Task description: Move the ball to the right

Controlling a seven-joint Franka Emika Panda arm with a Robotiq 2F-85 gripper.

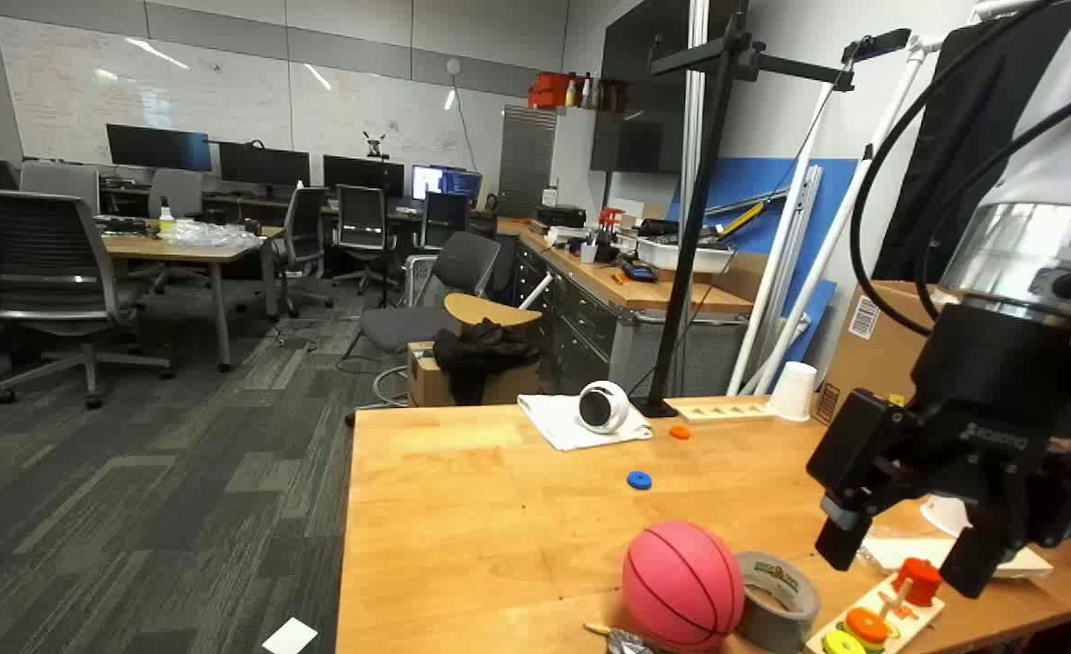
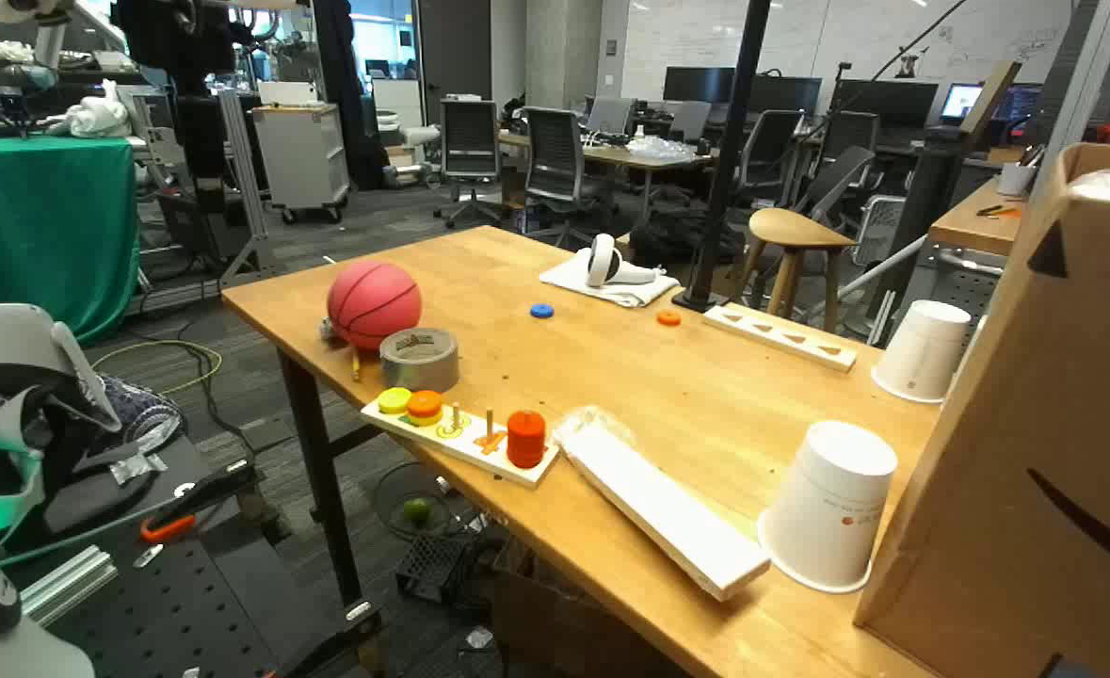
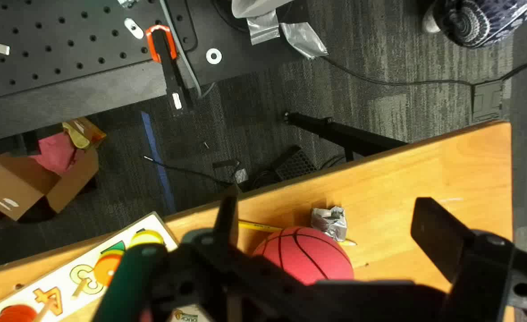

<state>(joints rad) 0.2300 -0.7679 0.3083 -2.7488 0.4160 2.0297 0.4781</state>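
The ball [image 1: 683, 586] is pinkish-red with thin dark seams and rests on the wooden table. It also shows near a table corner in an exterior view [image 2: 375, 304] and between the fingers in the wrist view [image 3: 310, 255], its lower part hidden by the gripper. A grey tape roll [image 1: 778, 604] stands right beside it. Crumpled foil [image 3: 330, 222] and a yellow pencil [image 3: 259, 226] lie at its other side. My gripper [image 1: 901, 556] is open and empty, raised above the table near the peg board, apart from the ball. It also shows in the wrist view [image 3: 328, 220].
The peg board [image 2: 475, 454] with coloured rings lies along the table edge by the tape roll. A white block [image 2: 658, 508], paper cups [image 2: 828, 504] and a tall cardboard box [image 2: 1035, 424] stand farther along. A blue ring [image 2: 541, 311], an orange ring [image 2: 668, 318] and a black pole [image 2: 729, 151] are behind.
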